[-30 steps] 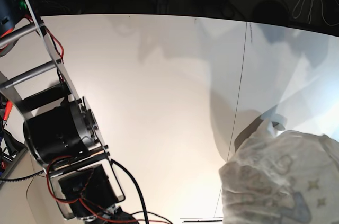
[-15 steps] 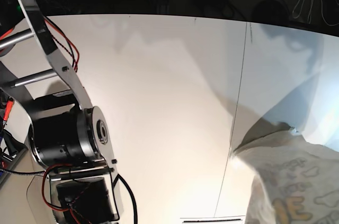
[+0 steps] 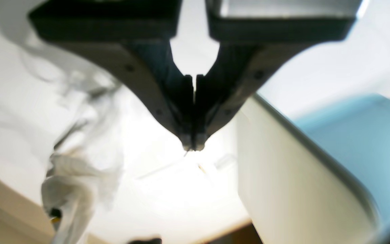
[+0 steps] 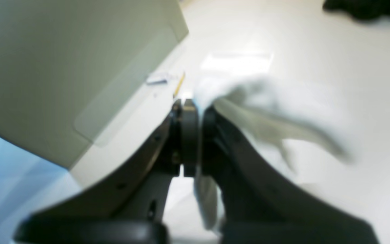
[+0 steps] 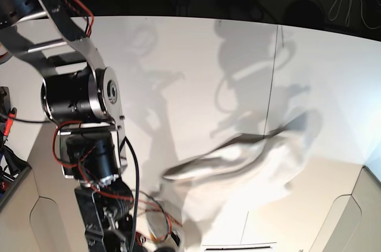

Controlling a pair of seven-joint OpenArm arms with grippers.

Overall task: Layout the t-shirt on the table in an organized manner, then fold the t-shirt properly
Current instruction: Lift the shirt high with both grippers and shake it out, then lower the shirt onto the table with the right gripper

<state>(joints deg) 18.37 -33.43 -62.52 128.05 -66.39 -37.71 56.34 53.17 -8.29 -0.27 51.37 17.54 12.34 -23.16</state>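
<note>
One t-shirt (image 5: 250,156) bunched above table (image 5: 178,67), right fingers (image 4: 195,108) pinching cloth

Off-white table (image 5: 196,73) with thin dark seam, white t-shirt (image 5: 250,159) bunched over its near part

The t-shirt (image 5: 250,156) is soft white cloth, matt and creased, blurred into loose folds over the counter (image 5: 190,67), whose off-white top looks smooth and hard with a faint sheen where the light pools on it. The right arm (image 5: 83,97) shows brushed silvery metal brackets, a black satin motor housing and red and black rubbery cables. The left gripper's (image 3: 194,144) fingers (image 3: 168,98) look like dark, matt plastic, as does the right gripper (image 4: 190,108).
</note>
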